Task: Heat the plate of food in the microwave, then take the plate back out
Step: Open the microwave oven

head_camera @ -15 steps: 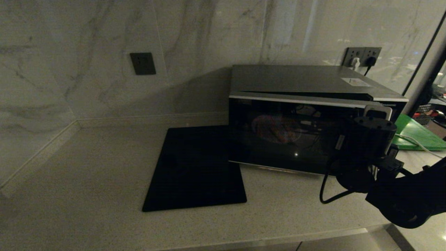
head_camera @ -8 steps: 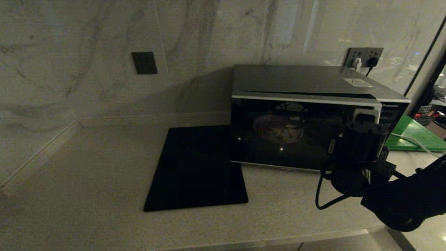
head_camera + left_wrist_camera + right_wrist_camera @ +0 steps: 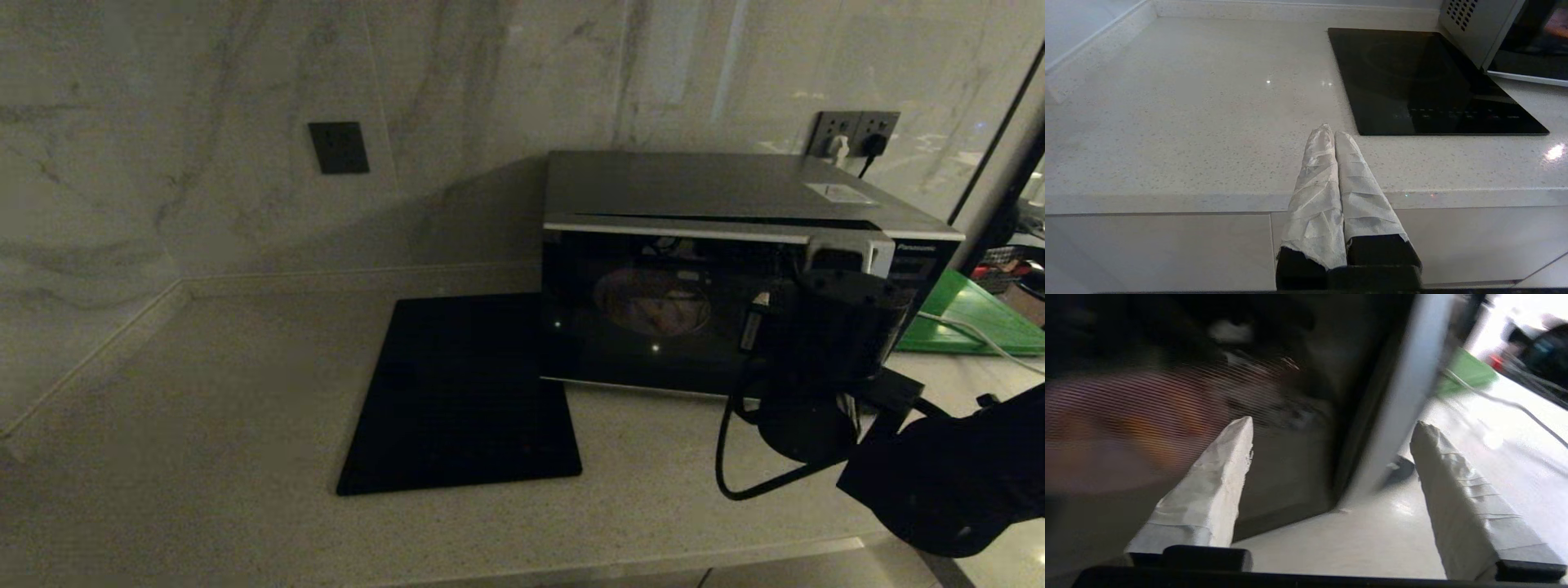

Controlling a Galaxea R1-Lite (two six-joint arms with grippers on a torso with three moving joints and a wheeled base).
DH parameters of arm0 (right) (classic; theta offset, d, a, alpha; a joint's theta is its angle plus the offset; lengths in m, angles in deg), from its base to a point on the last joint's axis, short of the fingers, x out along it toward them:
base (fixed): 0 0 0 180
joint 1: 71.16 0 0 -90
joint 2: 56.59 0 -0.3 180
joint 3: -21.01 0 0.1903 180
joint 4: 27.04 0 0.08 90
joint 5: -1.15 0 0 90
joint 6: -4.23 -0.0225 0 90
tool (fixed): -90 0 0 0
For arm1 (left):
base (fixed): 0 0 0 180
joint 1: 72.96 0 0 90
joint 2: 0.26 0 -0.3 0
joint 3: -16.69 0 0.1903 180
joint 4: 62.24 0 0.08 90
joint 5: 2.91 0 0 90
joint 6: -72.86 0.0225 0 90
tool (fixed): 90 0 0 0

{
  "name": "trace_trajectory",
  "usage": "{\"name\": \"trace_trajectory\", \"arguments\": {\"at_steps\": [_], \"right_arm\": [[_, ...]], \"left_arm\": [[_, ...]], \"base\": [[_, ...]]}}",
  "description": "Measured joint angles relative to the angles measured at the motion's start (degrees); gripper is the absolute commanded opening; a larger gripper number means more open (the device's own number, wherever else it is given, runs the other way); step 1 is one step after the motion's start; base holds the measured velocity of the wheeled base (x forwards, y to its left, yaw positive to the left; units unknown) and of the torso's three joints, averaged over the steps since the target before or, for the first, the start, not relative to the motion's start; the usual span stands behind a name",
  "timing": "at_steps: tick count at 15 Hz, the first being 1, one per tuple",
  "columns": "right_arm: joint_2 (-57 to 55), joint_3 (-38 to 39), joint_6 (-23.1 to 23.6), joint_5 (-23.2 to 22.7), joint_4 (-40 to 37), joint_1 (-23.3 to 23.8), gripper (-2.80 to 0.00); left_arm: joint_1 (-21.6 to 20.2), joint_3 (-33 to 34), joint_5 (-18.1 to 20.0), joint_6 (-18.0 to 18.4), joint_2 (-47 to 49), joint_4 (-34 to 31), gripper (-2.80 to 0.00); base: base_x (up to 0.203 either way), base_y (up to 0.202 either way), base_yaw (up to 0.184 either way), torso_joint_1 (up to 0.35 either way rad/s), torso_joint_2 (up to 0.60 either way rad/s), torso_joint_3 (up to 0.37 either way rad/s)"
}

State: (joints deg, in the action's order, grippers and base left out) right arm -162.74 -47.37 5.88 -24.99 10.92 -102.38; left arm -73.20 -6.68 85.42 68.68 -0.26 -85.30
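Nearest, at the desk (image 3: 1167, 134) edge: left gripper (image 3: 1329, 134) parked, jaws pressed together on nothing. Beyond it, flat black slab (image 3: 461, 392) lying just left of the microwave (image 3: 735, 269), apparently touching its side.

Further right, right gripper (image 3: 1331, 428) close in front of the door's right edge, by the pale vertical trim; jaws spread wide, grasping nothing, one finger before the dark glass, the other past the door edge toward the open desk. Whether either finger touches the door: cannot tell.

Behind the glass, plate of food (image 3: 651, 302) sitting inside the microwave cavity, roughly centred. Seen dimly as a round pale-pinkish disc with an orange-tan patch on it; individual sticks not separable through the mesh.

Door looking closed or nearly closed, a dark gap showing along its top edge. Judging from this: loading done, plate in. Left: heating, if not yet run (no sign either way), then opening the door, lifting the plate out and setting it back on the desk.

Farthest right, green board (image 3: 971, 322) beside the microwave, a white cable across it.
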Motion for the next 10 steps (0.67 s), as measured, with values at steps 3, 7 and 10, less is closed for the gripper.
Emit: {"name": "trace_trajectory", "arguments": {"at_steps": [3, 7, 10], "right_arm": [[3.90, -2.31, 4.82, -1.64, -2.38, -3.60, 0.00], [11.09, -5.33, 9.27, -7.91, -7.66, -10.28, 0.00], [14.84, -12.24, 11.77, -8.42, -13.03, -11.90, 0.00]], "left_arm": [[0.00, 0.00, 0.04, -0.01, 0.00, 0.02, -2.80], [0.00, 0.00, 0.04, -0.02, 0.00, 0.02, -2.80], [0.00, 0.00, 0.04, 0.00, 0.00, 0.02, -2.80]], "base": [[0.000, 0.000, 0.000, 0.000, 0.00, 0.000], [0.000, 0.000, 0.000, 0.000, 0.00, 0.000], [0.000, 0.000, 0.000, 0.000, 0.00, 0.000]]}}
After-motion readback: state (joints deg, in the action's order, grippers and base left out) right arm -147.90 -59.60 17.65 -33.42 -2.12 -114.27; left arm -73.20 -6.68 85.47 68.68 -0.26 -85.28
